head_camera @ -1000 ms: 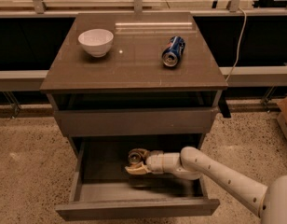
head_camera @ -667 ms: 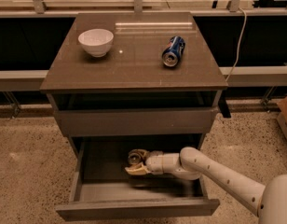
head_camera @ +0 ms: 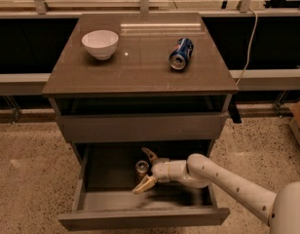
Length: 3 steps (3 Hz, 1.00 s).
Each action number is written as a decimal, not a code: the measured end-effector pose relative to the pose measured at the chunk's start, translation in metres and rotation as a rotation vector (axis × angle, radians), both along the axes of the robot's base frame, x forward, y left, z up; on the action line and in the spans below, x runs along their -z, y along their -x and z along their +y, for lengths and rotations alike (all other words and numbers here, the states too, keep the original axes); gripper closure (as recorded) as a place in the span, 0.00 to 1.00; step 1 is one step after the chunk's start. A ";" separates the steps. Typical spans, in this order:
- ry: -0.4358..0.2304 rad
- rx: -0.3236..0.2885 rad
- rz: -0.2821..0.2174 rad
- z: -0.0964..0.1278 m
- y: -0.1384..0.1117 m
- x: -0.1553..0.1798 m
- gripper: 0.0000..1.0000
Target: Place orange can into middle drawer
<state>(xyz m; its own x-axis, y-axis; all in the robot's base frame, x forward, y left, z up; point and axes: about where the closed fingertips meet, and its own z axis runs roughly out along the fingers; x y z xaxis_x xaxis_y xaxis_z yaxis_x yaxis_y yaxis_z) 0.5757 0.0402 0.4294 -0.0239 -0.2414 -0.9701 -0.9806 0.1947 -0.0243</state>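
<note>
Claw [head_camera: 140, 171] in middle drawer [head_camera: 140, 217]; orange can [head_camera: 141, 168] dim, contact unclear; arm [head_camera: 228, 179] cut off bottom-right.

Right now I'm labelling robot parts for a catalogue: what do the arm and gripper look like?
The arm is smooth, white and tubular, with rounded joints. The gripper, inside the middle drawer, has two slim tan fingers on a white wrist. No cables show.

1. Noted white jointed arm [head_camera: 233, 182] entering from lower right corner, stretched leftward and slightly upward.
2. Noted white cylindrical wrist [head_camera: 168, 171] roughly level, pointing left.
3. Located two-finger gripper [head_camera: 146, 170] at lower centre of view, at the arm's left end.
4. Recorded tan fingers [head_camera: 144, 184] spread wide: one angled up-left, other down-left.
</note>
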 end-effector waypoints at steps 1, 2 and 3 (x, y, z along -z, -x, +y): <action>0.000 0.000 0.000 0.000 0.000 0.000 0.00; -0.012 0.004 -0.058 -0.006 0.005 -0.012 0.00; -0.009 0.063 -0.102 -0.031 0.010 -0.022 0.00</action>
